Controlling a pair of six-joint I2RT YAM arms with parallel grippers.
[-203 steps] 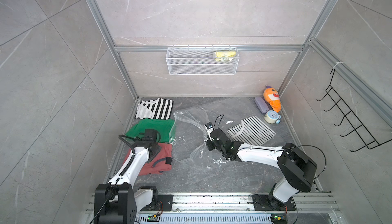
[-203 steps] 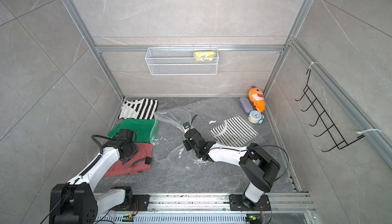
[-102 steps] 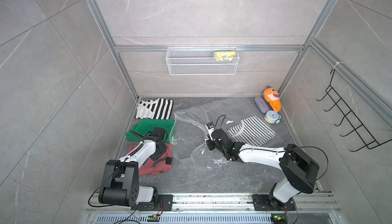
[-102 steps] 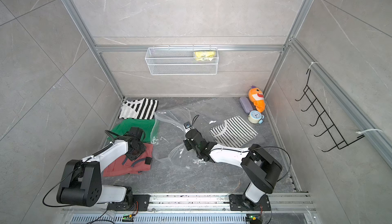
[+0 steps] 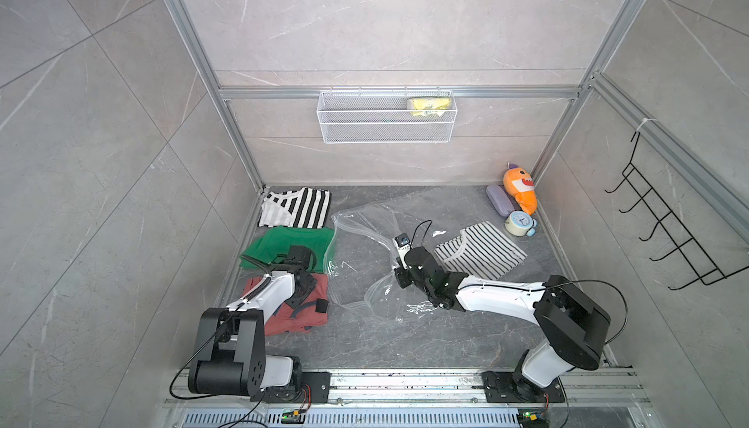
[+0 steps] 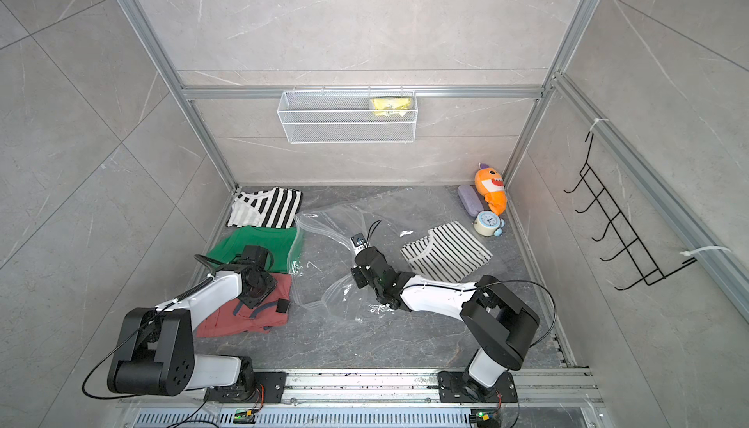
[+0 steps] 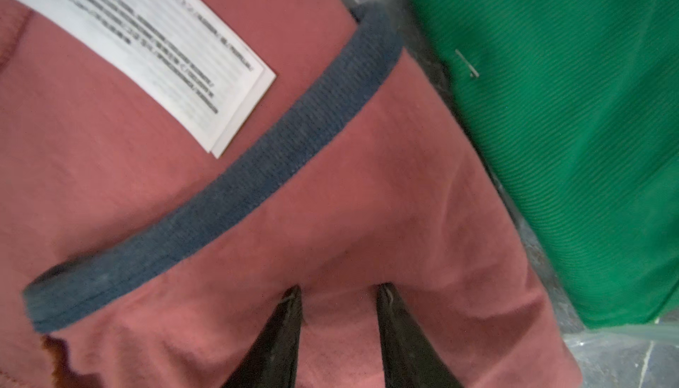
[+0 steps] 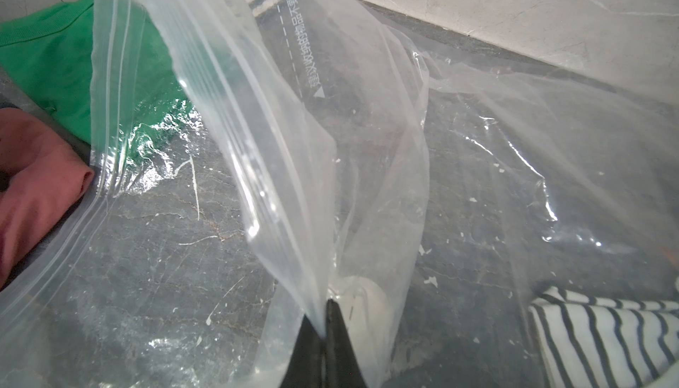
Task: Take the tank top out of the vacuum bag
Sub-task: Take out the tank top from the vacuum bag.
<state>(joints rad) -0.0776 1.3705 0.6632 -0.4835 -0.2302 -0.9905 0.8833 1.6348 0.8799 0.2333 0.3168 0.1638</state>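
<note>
Although it lies where it lay a second ago, tank top (image 5: 308, 322): red with blue trim, flat on the floor at the front left. It sits just beside the vacuum bag (image 5: 360, 251) and, as far as both top views show, outside it.
Vacuum bag: clear and slack, spread over the middle of the floor, one side overlapping the edge of the green shirt (image 5: 289, 243).
Right gripper (image 8: 325, 307): clamped tight on the zip-seal edge, holding it up off the floor; unmoved.
Left gripper (image 7: 338, 292): jaws narrowly apart, tips down on the red cloth near the blue trim. Whether any cloth is caught I cannot tell.
Change: the left gripper has come down onto the red cloth, shifting slightly sideways.
Meaning: removal looks done; probably only letting go remains.
</note>
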